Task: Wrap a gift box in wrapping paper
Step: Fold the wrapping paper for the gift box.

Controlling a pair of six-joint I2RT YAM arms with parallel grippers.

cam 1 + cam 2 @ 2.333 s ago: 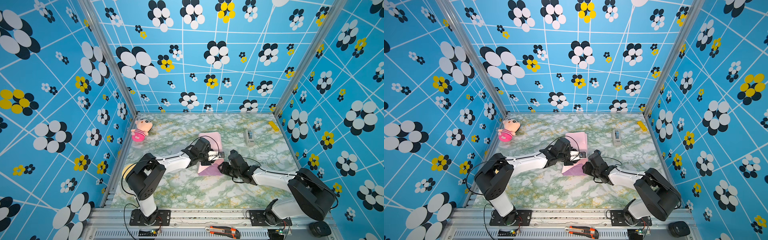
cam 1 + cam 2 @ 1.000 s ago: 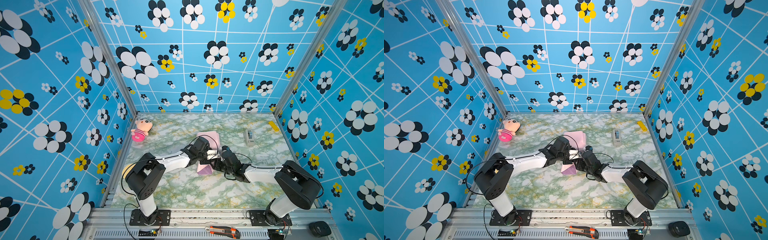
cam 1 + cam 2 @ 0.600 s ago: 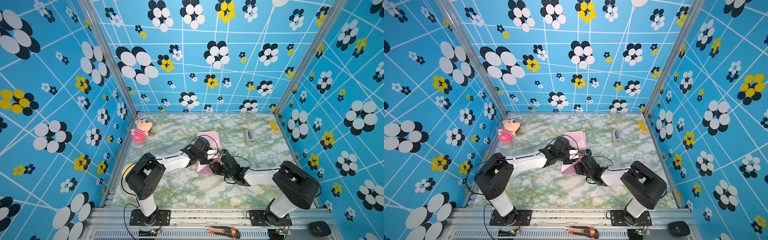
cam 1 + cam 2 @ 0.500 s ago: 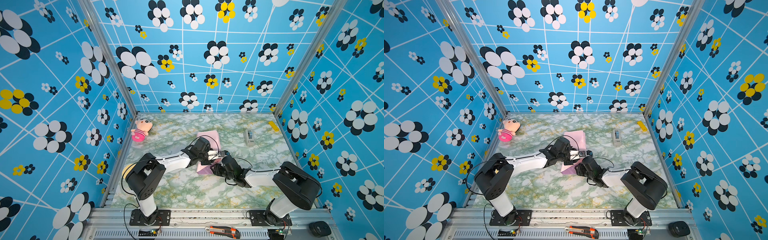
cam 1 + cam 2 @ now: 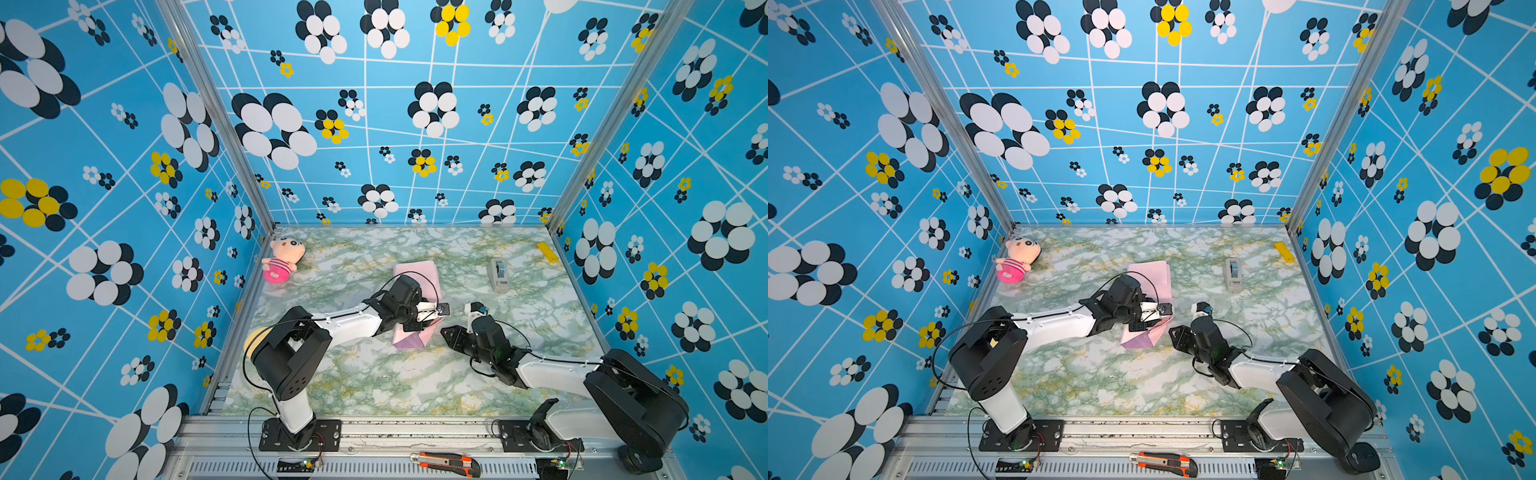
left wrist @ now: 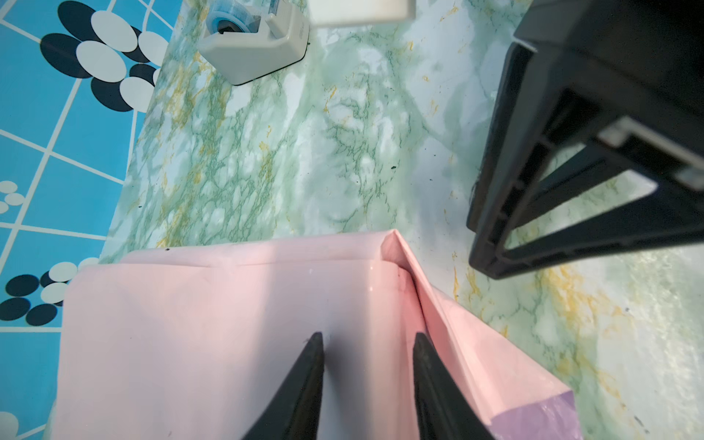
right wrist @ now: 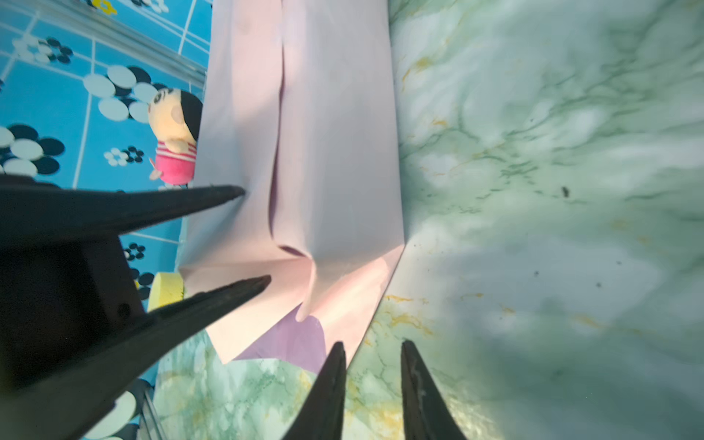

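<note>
Gift box hidden, judged inside wrapping paper (image 5: pixel 417 272): sheet folded round into pink sleeve, left of tape dispenser (image 5: pixel 498 275), apart from it. Left jaws slightly spread, tips pressing sleeve top. Right jaws narrowly parted, empty, just off lilac end flap (image 7: pixel 293 343), nearer robot than dispenser. Remaining, likely: fold ends, tape. Green-marbled counter (image 5: pixel 374 382); blue flowered walls (image 5: pixel 374 124).

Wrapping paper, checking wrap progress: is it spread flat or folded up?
Folded: the wrapping paper forms a long pink parcel with overlapping layers and a triangular end flap showing lilac.
</note>
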